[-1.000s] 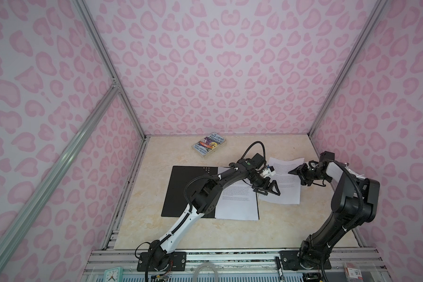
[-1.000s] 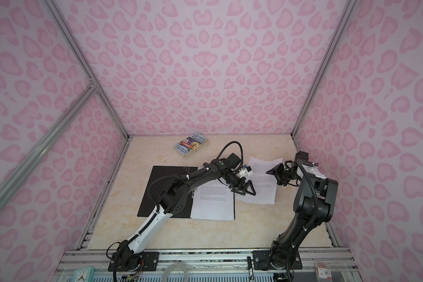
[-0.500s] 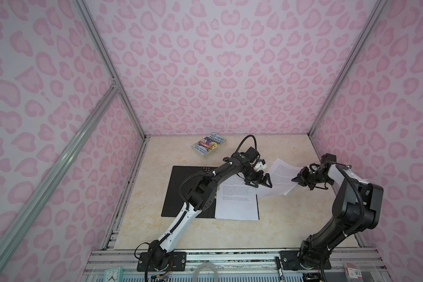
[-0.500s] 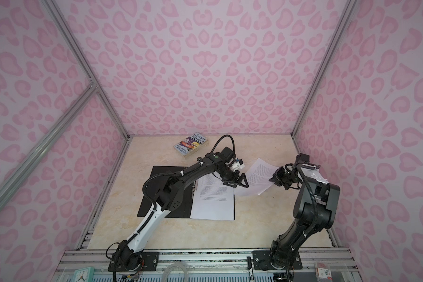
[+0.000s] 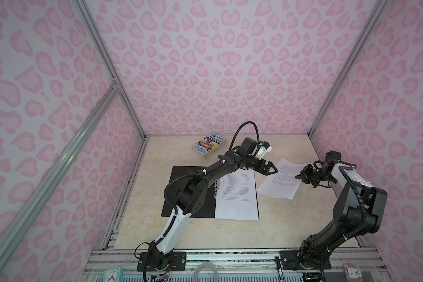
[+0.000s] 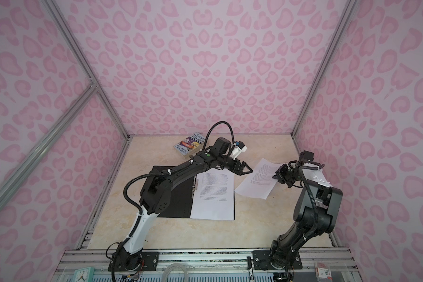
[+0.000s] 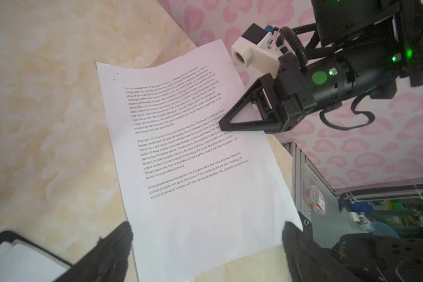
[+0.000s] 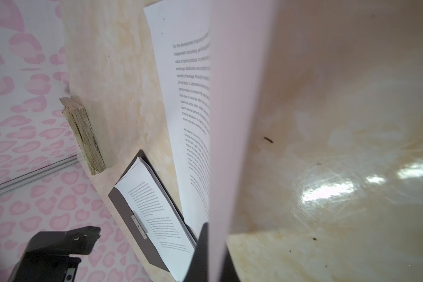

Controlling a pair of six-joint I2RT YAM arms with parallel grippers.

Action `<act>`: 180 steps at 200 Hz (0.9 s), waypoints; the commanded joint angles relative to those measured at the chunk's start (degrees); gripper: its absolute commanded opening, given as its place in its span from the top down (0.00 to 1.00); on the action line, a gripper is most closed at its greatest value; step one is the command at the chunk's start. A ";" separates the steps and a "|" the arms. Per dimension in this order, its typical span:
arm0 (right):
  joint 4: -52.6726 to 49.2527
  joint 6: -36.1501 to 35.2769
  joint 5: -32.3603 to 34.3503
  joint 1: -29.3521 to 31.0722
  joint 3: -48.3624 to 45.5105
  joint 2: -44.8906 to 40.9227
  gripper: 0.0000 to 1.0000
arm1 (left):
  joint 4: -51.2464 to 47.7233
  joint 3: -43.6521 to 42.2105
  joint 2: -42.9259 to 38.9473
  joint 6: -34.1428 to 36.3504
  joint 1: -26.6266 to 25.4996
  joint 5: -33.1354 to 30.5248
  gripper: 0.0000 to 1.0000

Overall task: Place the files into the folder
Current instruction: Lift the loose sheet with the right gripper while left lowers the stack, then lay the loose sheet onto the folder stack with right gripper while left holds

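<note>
right gripper [image 5: 301,176] clamped tight on one edge of a loose sheet [image 5: 277,182]. in the right wrist view the paper curls up out of the closed jaws, and its far part rests on the table [image 5: 291,219]. left gripper [image 5: 271,168] spread wide and holding nothing, hovering over the sheet's opposite edge, facing the right gripper. folder [image 5: 183,188] lies open and flat, black inside up, behind the left gripper as seen from the right one. a stack of files [image 5: 237,197] already sits on its nearer half, beside the spine clip [image 8: 138,223]. book [image 5: 209,146] well off to the far side.

judgement: most of the job is done, and this looks like the last loose sheet in view. left to do: carry it onto the stack, square it, maybe close the cover.
</note>
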 commanded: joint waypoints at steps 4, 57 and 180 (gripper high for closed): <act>-2.20 0.78 0.82 1.63 3.83 -1.81 1.00 | 28.80 -11.40 -25.87 -0.82 1.56 -4.37 0.03; -11.61 0.46 10.92 19.39 21.16 -5.14 1.00 | 32.04 -38.54 -46.31 3.83 3.24 -24.98 0.03; 25.77 19.64 -6.49 36.92 -3.59 -5.88 1.00 | -7.55 -55.89 -63.78 -18.12 15.53 -37.27 0.03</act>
